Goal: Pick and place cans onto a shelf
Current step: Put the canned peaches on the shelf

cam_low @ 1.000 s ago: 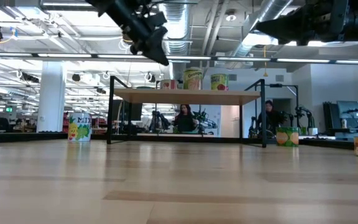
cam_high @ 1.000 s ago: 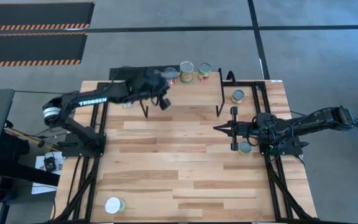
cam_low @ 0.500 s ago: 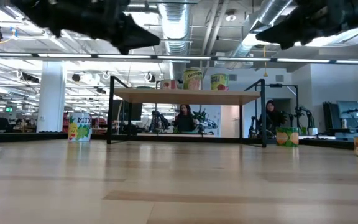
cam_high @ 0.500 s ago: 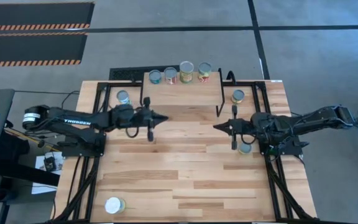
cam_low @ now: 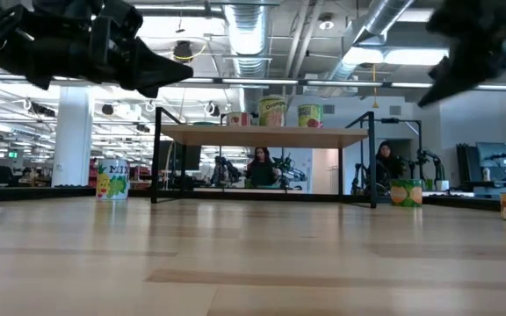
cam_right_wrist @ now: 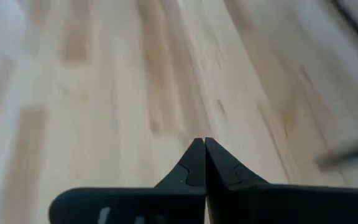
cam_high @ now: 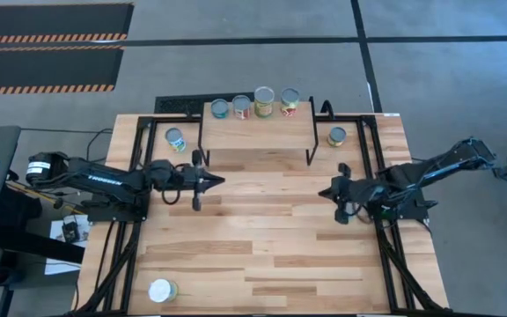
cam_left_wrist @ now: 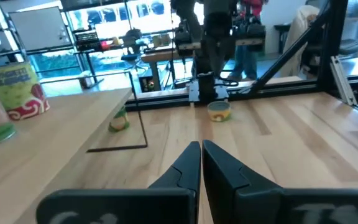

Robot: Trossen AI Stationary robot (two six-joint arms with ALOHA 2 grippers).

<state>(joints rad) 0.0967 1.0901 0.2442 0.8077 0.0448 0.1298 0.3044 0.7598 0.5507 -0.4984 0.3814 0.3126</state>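
The shelf (cam_high: 258,134) stands at the table's far middle. Several cans stand in a row along its far edge (cam_high: 264,99), and show on top of it in the low view (cam_low: 272,111). One can (cam_high: 176,139) stands on the table left of the shelf and one (cam_high: 336,136) right of it. A white-topped can (cam_high: 161,290) stands at the near left. My left gripper (cam_high: 209,181) is shut and empty, above the table near the shelf's left leg. My right gripper (cam_high: 326,190) is shut and empty, right of centre, tipped toward the tabletop (cam_right_wrist: 166,74).
The shelf's thin black legs (cam_high: 202,150) stand between the two grippers and the far edge. Black frame rails (cam_high: 385,255) run along both sides of the table. In the left wrist view a can (cam_left_wrist: 219,111) stands by the right arm's base. People sit beyond the table (cam_low: 259,167).
My left gripper has drawn back from the shelf's far left corner toward the table's near and left side and come down lower; a can it was covering now shows there. My right gripper has pulled back toward the table's right edge and tipped downward.
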